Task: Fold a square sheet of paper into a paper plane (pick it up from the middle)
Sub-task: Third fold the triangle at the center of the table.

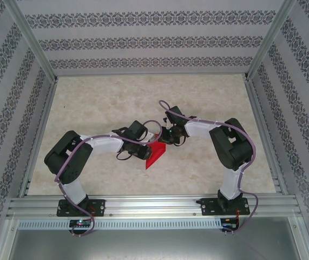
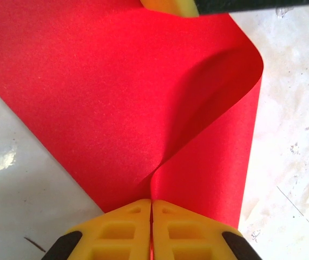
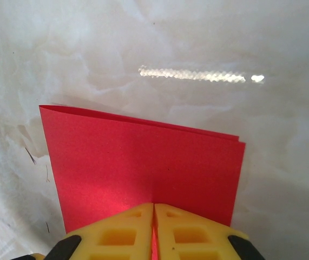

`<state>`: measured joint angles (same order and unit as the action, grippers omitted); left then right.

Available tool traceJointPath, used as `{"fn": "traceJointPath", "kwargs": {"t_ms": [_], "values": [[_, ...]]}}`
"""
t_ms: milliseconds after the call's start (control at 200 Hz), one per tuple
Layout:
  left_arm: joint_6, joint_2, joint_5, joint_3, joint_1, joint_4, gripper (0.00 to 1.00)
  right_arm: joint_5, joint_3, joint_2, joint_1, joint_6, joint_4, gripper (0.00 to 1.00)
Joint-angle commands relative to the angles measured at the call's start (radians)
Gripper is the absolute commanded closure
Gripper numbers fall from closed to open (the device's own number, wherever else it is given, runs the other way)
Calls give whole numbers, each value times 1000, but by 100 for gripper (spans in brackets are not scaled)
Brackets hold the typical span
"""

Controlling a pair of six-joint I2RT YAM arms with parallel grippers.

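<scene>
At the left of the top view, the left arm reaches in toward the middle of the table (image 1: 116,97). The left gripper (image 2: 152,208) is pinched closed on the near edge of the square sheet of paper (image 2: 116,108), its yellow fingers meeting with only the red sheet between them. From that pinch the paper rises and bends over in a soft, rounded loop rather than a sharp crease.

In the top view the sheet sits at the centre of the table between the two wrists, a bright red wedge slanting down toward the near side. Whether its low corner touches the table cannot be told.

To the right, the right gripper (image 3: 153,211) is still slightly open at the paper. In its wrist view the sheet is doubled over, with two edges lying almost flush at the far side, one peeking just past the other.

The paper looks very light, thin and limp. It will likely sag, curl or spring open wherever it is unsupported, and it could tear or pick up stray creases if the two grips pull against each other. Edge pinches near the intended fold line seem the safest hold, with the layers kept aligned before any crease is pressed.
</scene>
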<state>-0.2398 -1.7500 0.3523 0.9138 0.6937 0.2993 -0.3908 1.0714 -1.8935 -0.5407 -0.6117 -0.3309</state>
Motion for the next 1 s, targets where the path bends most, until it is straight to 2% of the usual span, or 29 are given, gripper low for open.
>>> {"fn": "traceJointPath", "kwargs": {"t_ms": [0,230,445,540,759,864,994], "values": [[25,-23,-21,-4,-13,-14,91,28,-25,-22,1,-16,-13,88],[38,-28,-11,1,-13,-14,91,3,-27,30,5,-39,7,87],[44,-31,-6,2,-13,-11,91,45,-75,202,29,-81,13,80],[44,-30,0,9,-13,-9,91,57,-161,284,26,-142,73,83],[47,-28,16,20,-13,-9,91,68,-365,416,-97,-316,327,89],[49,-28,20,22,-12,-11,91,125,-409,416,-157,-382,381,91],[52,-26,25,28,-13,-8,91,131,-444,384,-196,-428,469,92]]}}
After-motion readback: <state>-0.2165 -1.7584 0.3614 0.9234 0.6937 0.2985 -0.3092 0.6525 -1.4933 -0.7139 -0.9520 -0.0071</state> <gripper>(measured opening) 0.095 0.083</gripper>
